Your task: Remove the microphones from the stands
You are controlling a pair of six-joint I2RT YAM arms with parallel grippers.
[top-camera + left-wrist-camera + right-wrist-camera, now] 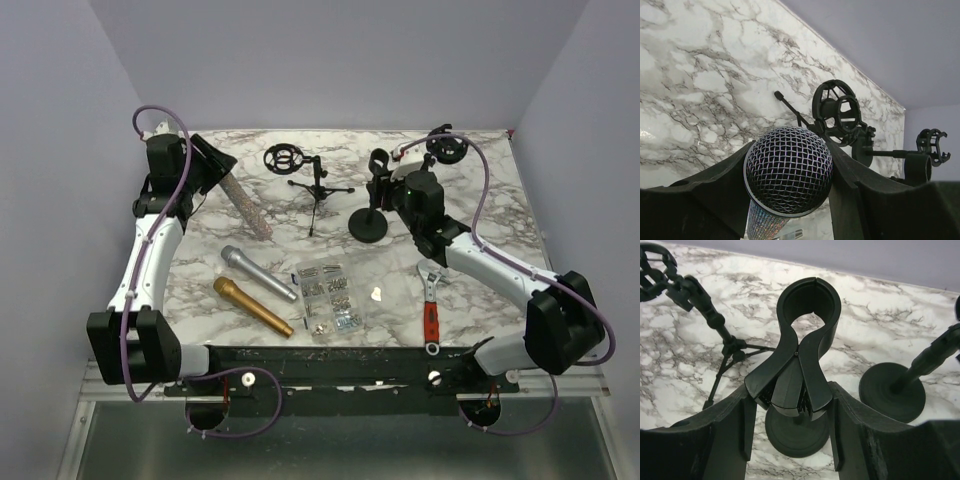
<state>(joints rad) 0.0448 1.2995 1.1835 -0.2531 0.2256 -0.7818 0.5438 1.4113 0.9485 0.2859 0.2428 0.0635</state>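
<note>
Table (480, 200) of white-veined marble carries everything, with the two arms reaching in from its near edge.

I count three stands: a tripod stand (318, 190) topped by a shock mount (283, 158), a round-base stand (368, 227) topped by a spring clip (807, 300), and a second round-base stand (892, 390) to the right of it.

There are three microphones. A silver microphone (258, 272) and a gold microphone (252, 306) lie side by side on the table. The glitter microphone (788, 175) is in the left end effector (218, 168), well left of the clip. Its fingers are closed on the body just under the mesh head, and the tail slopes down toward the table. I cannot tell whether the tail touches.

The right end effector (792, 407) is closed about halfway, its fingers pressed against both sides of the clip's handles. The clip's ring is empty and its tips meet, so the microphone looks to be out of the stand.

I would judge the glitter microphone to be stiff, moderately heavy and top-heavy at the head. The sparkly skin should give decent grip, but the mesh could dent. The barrel below the head, where it is held now, seems the right place to hold it.

There is also one red-handled adjustable wrench (431, 305), one clear compartment box of screws (330, 295) and one small pale piece (375, 294).
</note>
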